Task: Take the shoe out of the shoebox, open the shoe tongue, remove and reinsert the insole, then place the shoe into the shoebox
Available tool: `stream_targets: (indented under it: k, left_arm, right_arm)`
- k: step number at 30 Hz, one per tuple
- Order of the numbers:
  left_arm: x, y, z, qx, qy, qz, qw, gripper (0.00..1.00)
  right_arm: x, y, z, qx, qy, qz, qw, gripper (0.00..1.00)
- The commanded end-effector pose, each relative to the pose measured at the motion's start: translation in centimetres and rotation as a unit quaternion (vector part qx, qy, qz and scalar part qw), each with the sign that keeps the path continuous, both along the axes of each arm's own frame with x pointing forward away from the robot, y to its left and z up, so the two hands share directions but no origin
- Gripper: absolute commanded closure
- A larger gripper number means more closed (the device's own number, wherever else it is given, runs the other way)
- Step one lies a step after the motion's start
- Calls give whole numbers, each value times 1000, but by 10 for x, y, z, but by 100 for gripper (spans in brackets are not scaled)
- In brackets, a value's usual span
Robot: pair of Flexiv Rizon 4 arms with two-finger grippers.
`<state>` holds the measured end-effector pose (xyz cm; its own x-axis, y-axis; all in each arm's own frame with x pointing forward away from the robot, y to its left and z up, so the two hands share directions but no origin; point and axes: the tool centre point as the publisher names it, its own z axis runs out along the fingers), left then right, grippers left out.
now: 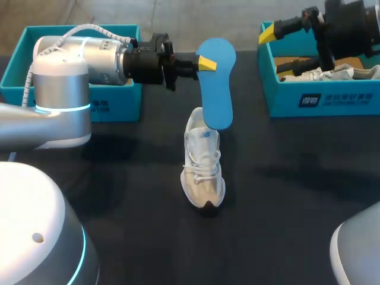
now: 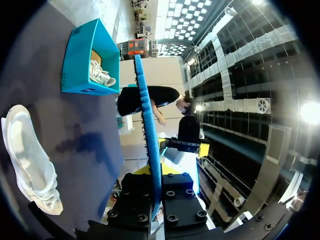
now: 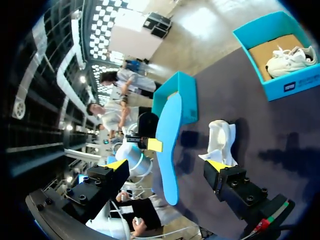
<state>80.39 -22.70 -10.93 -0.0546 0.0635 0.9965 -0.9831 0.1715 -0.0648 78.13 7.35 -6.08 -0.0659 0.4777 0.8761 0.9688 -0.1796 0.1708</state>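
blue foam insole [image 1: 217,101] hangs in the head view above the table [image 1: 119,196], upright, its lower end just over the heel opening of the shoe [image 1: 203,172]; whether they touch is not clear. the left gripper [image 1: 205,63] comes from the left side and is clamped on the upper part of the insole, one yellow tip flat on its face. the shoe, white and beige, stands on its sole near the middle of the table, toe toward the robot. behind the left arm is the left box [image 1: 116,105], teal. at the far right is the right box [image 1: 320,98], also teal, with a second shoe [image 1: 338,73] inside. the right gripper [image 1: 279,48] hangs over this box, fingers spread apart, holding nothing.

in the left wrist view the insole [image 2: 145,115] shows edge-on, a thin blue line going straight out from between the fingers of the left gripper [image 2: 155,187], which press on it from both sides. the shoe [image 2: 30,165] lies on the table beside and below it. further ahead stands the right box [image 2: 80,60] with the second shoe [image 2: 101,75].

in the right wrist view the right gripper [image 3: 167,165] has its two yellow tips far apart, nothing between them touching. ahead of it is the insole [image 3: 169,125], with the left gripper [image 3: 152,145] on it. the shoe [image 3: 220,140] stands just beside the insole. the left box [image 3: 184,92] is behind the insole, and the right box [image 3: 295,82] with the second shoe [image 3: 290,60] is well apart.
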Motion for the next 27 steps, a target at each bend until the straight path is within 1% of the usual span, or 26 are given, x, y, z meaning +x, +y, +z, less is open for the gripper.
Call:
stream_targets:
  k: [1,5,11,22,27]
  left_arm:
    - [-1,0,0,1,0,0,1000,100]
    - [-1,0,0,1,0,0,1000,100]
    - [-1,0,0,1,0,0,1000,100]
    - [-1,0,0,1,0,0,1000,100]
    - [-1,0,0,1,0,0,1000,100]
  right_arm:
    - [0,1,-10,171,-31,28,984,0]
    - [2,1,-20,176,-17,27,984,0]
    - [3,1,-30,183,-9,21,983,0]
    - [4,1,-40,173,11,29,984,0]
    - [7,0,-42,172,8,33,985,0]
